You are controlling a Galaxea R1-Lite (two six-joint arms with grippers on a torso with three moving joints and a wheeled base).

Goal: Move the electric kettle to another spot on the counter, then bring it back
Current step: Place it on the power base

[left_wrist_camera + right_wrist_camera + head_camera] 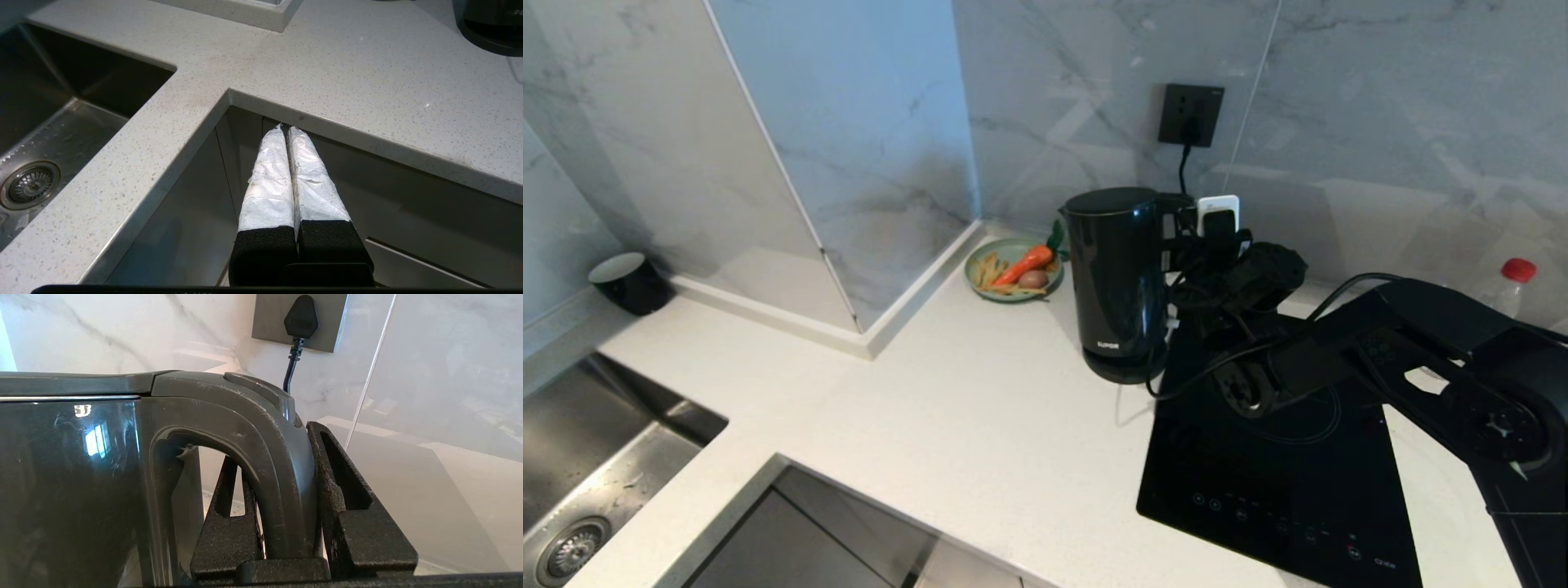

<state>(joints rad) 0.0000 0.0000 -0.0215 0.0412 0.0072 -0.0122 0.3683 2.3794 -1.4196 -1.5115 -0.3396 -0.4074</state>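
The electric kettle [1116, 282] is held tilted, slightly lifted off its round power base [1125, 369] on the counter [947, 408], just at the ten o'clock corner of the black cooktop [1282, 482] and at four o'clock from a green plate [1013, 269] holding a carrot. The right gripper [282, 490] reaches in from three o'clock and is clamped on the kettle's loop handle [282, 465] — one finger [226, 522] passes through the loop, the other presses the handle's outer face. A cord runs up to the wall socket [1191, 114] at twelve o'clock. The left gripper [289, 134] hangs below the counter's front edge beside the sink [45, 134] — its taped fingers pressed together, holding nothing.
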